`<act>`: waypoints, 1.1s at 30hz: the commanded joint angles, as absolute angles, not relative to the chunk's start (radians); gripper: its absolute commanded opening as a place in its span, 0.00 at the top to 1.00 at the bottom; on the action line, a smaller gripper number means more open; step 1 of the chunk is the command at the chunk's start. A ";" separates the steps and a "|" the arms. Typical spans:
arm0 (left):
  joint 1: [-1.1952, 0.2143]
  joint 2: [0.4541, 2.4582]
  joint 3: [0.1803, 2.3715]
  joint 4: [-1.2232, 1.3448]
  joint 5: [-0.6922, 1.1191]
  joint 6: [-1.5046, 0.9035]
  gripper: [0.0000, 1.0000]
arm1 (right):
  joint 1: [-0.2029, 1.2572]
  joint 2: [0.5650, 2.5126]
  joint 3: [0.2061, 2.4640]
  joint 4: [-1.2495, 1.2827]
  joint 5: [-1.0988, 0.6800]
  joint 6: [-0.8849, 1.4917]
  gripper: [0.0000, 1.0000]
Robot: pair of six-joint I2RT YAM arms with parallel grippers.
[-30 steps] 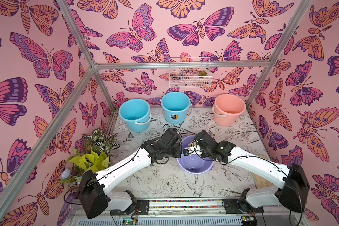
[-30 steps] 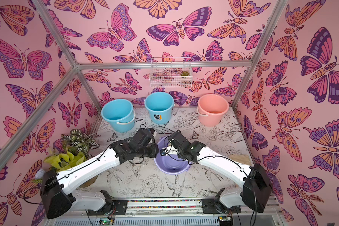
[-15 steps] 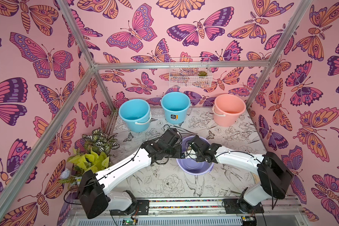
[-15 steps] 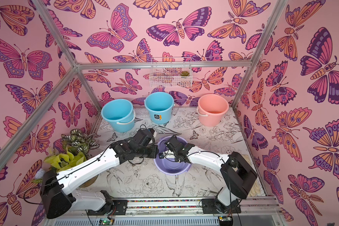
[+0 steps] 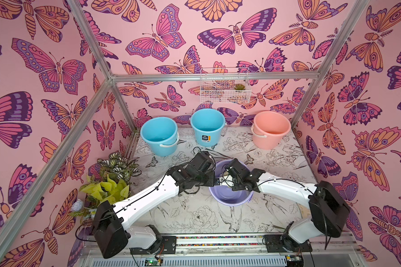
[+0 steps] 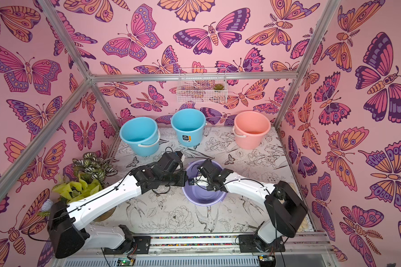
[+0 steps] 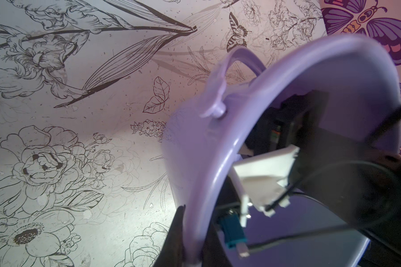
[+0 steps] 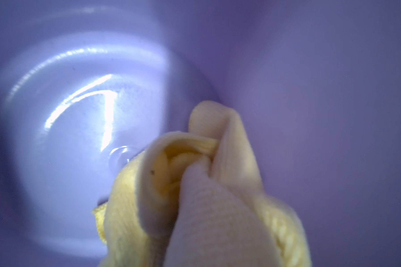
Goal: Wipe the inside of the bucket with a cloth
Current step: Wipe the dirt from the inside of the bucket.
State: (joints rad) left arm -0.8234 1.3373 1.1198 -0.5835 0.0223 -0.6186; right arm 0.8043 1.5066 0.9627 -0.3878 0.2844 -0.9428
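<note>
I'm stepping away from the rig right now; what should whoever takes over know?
Left claw: shut on the bucket at its rim, steadying it.
Right claw: shut on the cloth, deep inside the bucket.
Cloth: bunched against the inner wall near the bottom.
Done: bucket held, cloth in; how much is wiped cannot be told.
Left: wipe round wall and bottom, withdraw the cloth.

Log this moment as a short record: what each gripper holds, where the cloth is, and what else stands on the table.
left gripper: shut on the bucket rim
right gripper: shut on the cloth, inside the bucket
cloth: bunched, at the foot of the inner wall
back row: two blue buckets, pink bucket
left side: plants
</note>
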 commanded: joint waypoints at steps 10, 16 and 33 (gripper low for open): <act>-0.828 1.342 1.123 -0.600 0.006 -0.621 1.00 | 0.787 1.303 1.183 -0.774 0.227 -0.636 1.00; -0.828 1.340 1.120 -0.601 0.005 -0.622 1.00 | 0.792 1.290 1.278 -0.938 0.154 -0.421 1.00; -0.828 1.336 1.121 -0.600 0.006 -0.629 1.00 | 0.863 1.477 1.434 -1.275 0.060 0.058 1.00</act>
State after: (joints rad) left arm -0.8253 1.3396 1.1198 -0.5961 0.0078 -0.6254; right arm 0.8543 1.4548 1.4002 -1.2015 0.0727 -0.0452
